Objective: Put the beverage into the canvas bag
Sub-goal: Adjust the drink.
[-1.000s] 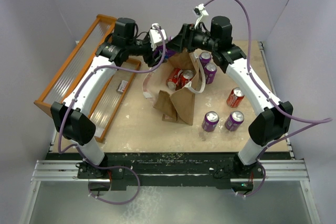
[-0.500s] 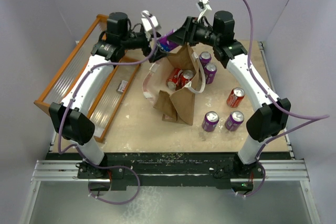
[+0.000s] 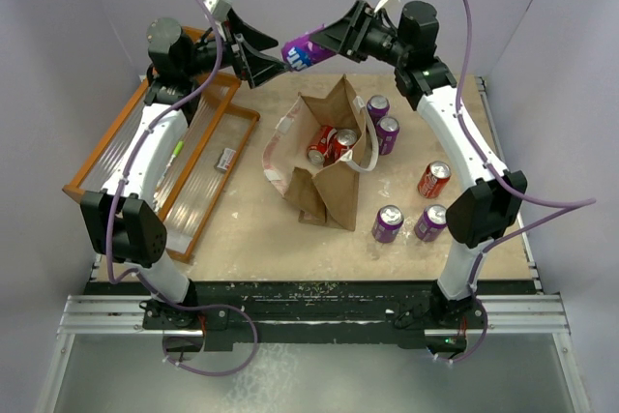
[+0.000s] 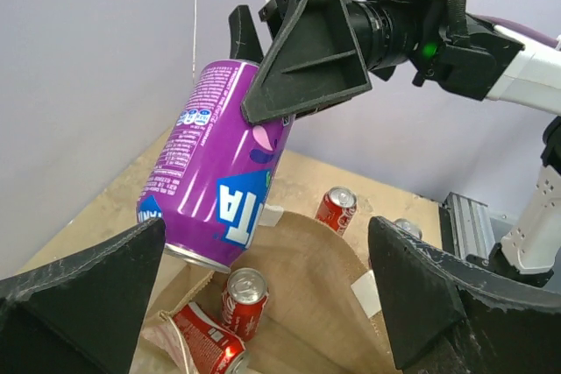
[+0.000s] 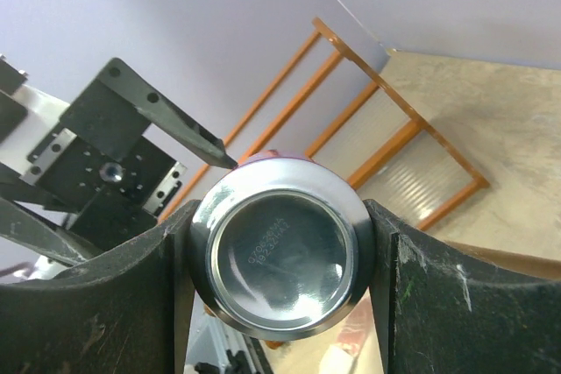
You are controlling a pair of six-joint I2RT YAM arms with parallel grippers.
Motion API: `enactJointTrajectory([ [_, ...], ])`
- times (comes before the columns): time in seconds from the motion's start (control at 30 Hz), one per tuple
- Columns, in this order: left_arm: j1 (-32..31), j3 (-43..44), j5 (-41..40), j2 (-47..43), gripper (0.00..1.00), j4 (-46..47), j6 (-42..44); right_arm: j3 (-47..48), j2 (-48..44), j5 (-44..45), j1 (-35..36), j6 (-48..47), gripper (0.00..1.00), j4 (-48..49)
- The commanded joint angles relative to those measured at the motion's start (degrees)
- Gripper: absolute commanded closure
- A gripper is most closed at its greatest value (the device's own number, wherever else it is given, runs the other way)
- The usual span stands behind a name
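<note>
My right gripper (image 3: 327, 41) is clamped across the purple can (image 4: 219, 190), held tilted in mid-air. At its nine o'clock, the jaws of my left gripper (image 3: 266, 63) stand spread wide, grasping nothing. I judge I should carry the can toward six o'clock and lower it upright beside the two red cans (image 3: 329, 142) before letting go inside the canvas bag (image 3: 334, 191), which is tan and creased, its mouth open and its white handles slack.

The purple can (image 3: 308, 47) hangs tilted above the open tan canvas bag (image 3: 324, 195).
</note>
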Motion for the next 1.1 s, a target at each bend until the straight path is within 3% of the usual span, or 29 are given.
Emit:
enactJointTrajectory([
  [0.0, -0.2, 0.1, 0.3, -0.1, 0.01, 11.1, -8.4, 5.6, -2.5, -1.4, 0.2, 7.1, 1.0, 10.2],
  [0.17, 0.0, 1.3, -3.6, 1.7, 0.01, 13.2, -10.1, 6.6, -3.1, -1.1, 0.5, 7.4, 1.0, 10.7],
  [0.7, -2.4, 0.5, -5.2, 4.1, 0.01, 23.9, -21.2, 8.6, -4.3, 0.3, 3.9, 7.6, 1.0, 12.1],
  [0.93, -2.6, -1.9, -4.1, 2.1, 0.23, 25.6, -22.7, 8.2, -4.4, 1.0, 3.9, 8.1, 1.0, 12.1],
  [1.07, -2.4, -2.6, -3.7, 1.1, 0.27, 25.7, -22.9, 8.3, -4.4, 1.2, 3.9, 8.2, 1.0, 12.2],
])
